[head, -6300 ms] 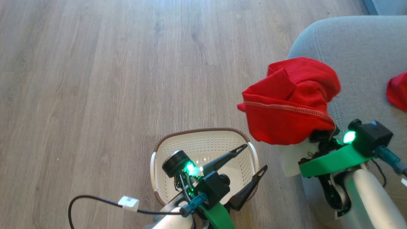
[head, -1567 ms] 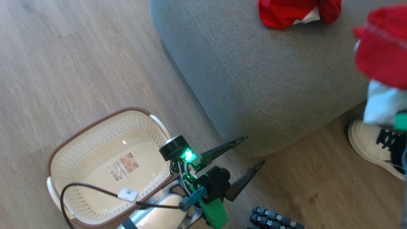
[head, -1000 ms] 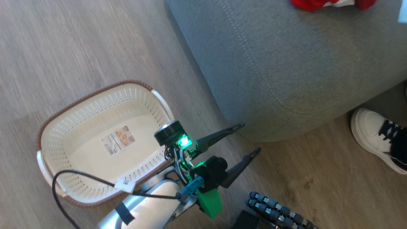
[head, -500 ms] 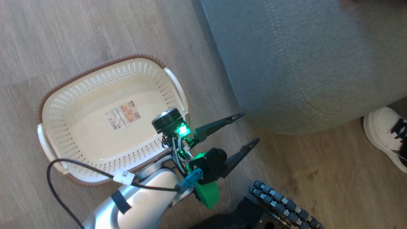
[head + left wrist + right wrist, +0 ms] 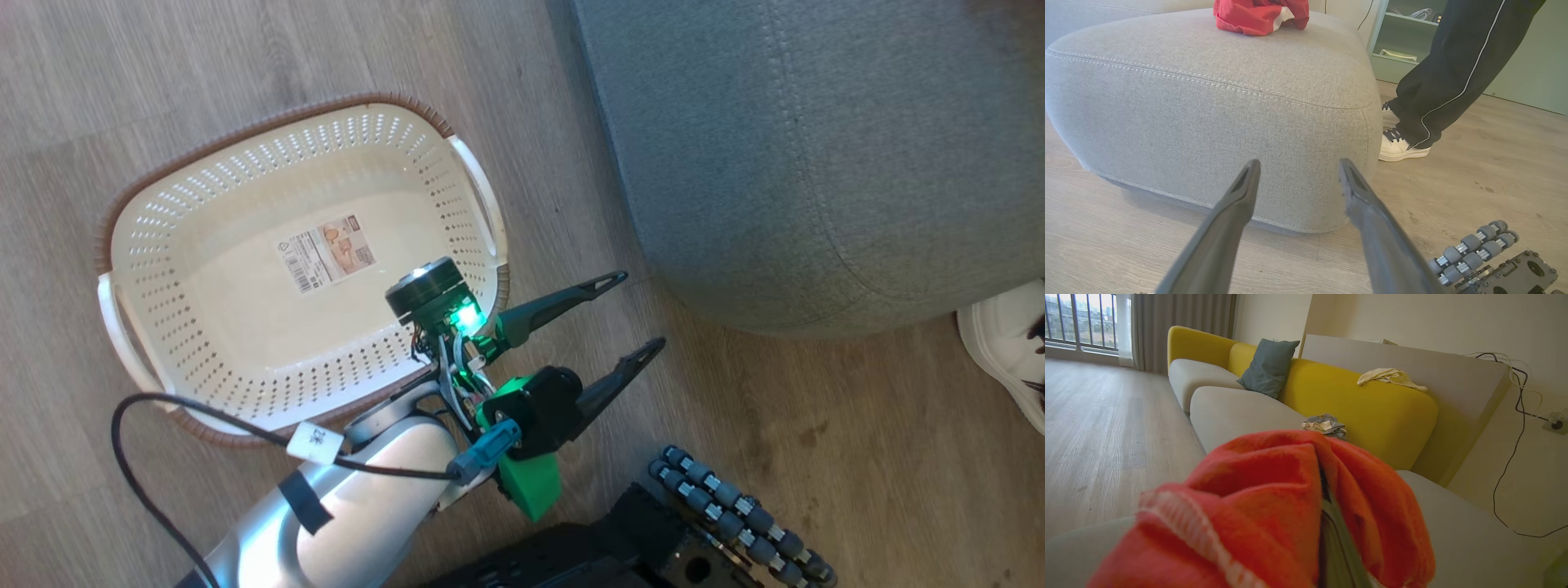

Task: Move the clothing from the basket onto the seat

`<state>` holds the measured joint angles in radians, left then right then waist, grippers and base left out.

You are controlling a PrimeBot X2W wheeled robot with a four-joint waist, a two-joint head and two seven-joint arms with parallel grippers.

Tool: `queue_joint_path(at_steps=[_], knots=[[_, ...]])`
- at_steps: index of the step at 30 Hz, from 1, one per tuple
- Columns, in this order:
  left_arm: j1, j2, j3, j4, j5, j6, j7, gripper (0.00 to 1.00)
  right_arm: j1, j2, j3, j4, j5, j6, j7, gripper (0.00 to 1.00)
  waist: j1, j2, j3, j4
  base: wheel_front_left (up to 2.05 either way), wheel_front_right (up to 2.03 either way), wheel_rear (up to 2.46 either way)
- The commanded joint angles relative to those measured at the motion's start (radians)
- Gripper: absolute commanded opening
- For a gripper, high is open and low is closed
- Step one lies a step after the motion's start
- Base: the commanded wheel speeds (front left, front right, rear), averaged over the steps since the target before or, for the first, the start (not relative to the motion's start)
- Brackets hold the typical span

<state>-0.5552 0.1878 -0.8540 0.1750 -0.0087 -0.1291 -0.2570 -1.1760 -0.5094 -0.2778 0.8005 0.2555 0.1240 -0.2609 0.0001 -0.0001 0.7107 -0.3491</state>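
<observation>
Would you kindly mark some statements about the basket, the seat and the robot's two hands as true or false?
1. The basket is empty. True.
2. The left hand is shut. False: its fingers stand wide apart, holding nothing.
3. A red garment lies on the grey seat. True.
4. The basket stands on the seat. False: it stands on the wooden floor beside it.
5. The right hand is shut on a second red garment. True.

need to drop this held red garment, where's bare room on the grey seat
The seat is bare on top from its stitched near edge to the red garment at the far end. Crowded: that far end, and the floor by a person's shoe.
</observation>
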Motion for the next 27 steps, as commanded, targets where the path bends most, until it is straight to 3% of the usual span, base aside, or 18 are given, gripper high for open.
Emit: queue_joint_path(at_steps=[1, 6, 16, 27], knots=[[-0.006, -0.003, 0.010, -0.039, 0.005, 0.002, -0.005, 1.00, -0.017, -0.028, -0.012, -0.012, -0.014, 0.007, -0.001, 0.00, -0.0001, 0.0001, 0.005, 0.004, 0.00, 0.00, 0.00], [-0.014, -0.006, 0.005, -0.039, 0.005, 0.005, -0.005, 1.00, -0.011, -0.004, -0.011, 0.093, -0.047, 0.007, -0.001, 0.00, -0.0001, 0.0001, 0.014, 0.009, 0.00, 0.00, 0.00], [-0.020, 0.003, -0.001, -0.035, 0.003, 0.008, -0.005, 1.00, -0.038, 0.025, 0.097, 0.329, -0.063, 0.007, 0.003, 0.00, -0.0001, 0.0001, 0.027, 0.009, 0.00, 0.00, 0.00], [-0.018, -0.007, -0.005, -0.030, -0.005, 0.009, -0.005, 1.00, -0.056, 0.037, 0.223, 0.429, -0.019, 0.007, 0.012, 0.00, -0.0001, 0.0001, 0.009, 0.021, 0.00, 0.00, 0.00]])
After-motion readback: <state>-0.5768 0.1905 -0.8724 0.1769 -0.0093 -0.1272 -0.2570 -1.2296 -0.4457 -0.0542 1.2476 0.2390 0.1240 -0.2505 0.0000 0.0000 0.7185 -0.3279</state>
